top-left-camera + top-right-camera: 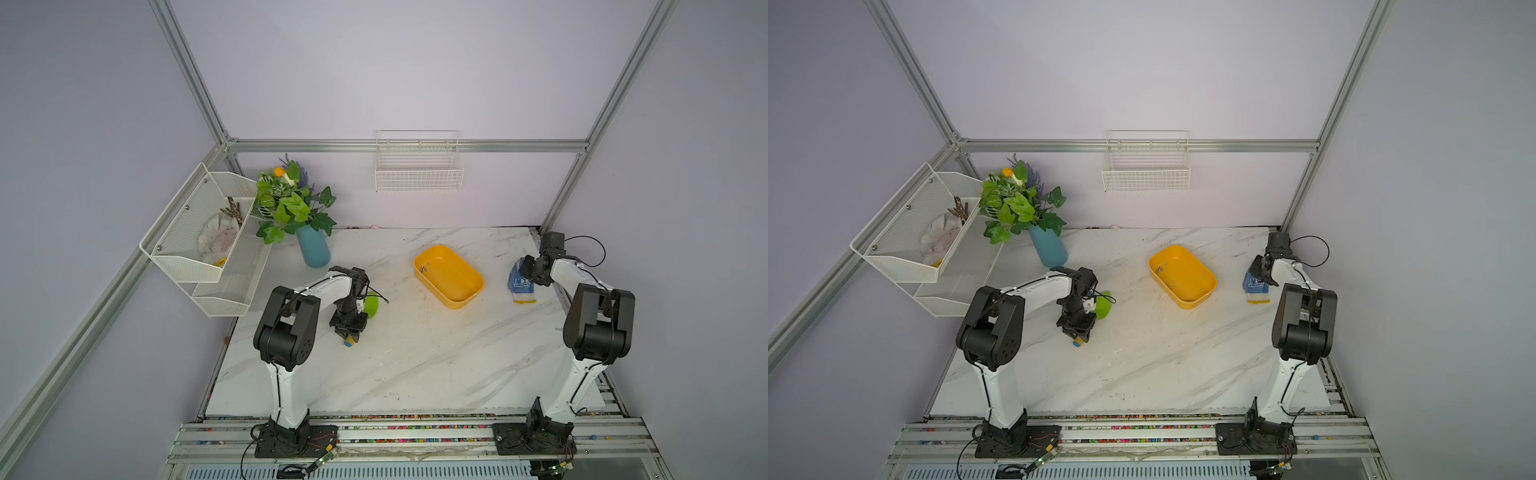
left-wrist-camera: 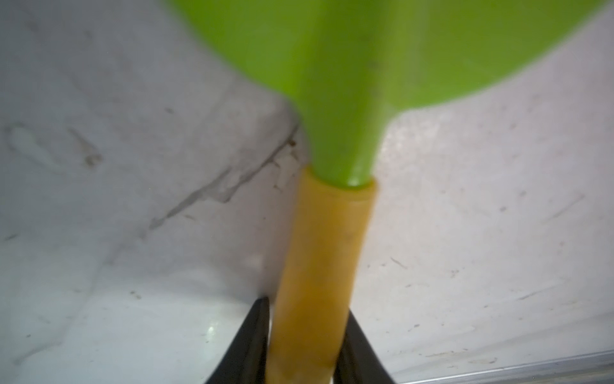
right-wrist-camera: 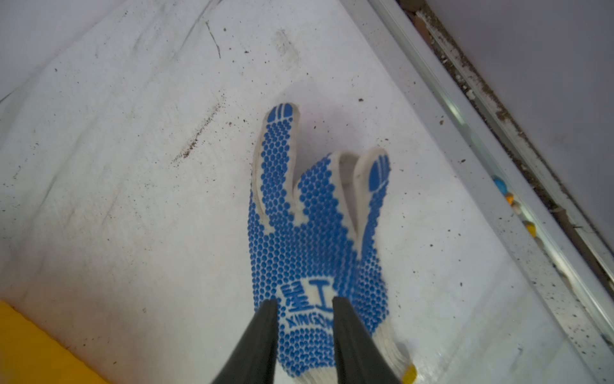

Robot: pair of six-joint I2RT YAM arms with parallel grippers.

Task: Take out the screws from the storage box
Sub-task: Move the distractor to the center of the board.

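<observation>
Left gripper (image 2: 307,306) pinching the yellow handle of the green scoop (image 2: 349,66); right gripper (image 3: 304,299) spread above the dotted glove (image 3: 315,232).
Storage box (image 1: 453,282) mid-table, clear of both arms; screws (image 1: 423,269) inside, at its far end.

- Green scoop (image 1: 371,304) with yellow handle, nine o'clock on the desk (image 1: 415,365).
- Blue-dotted glove (image 1: 521,286) flat at three o'clock.
- Teal vase (image 1: 313,248) with leaves, eleven o'clock.
- White wire basket (image 1: 419,174) on wall, twelve o'clock.
</observation>
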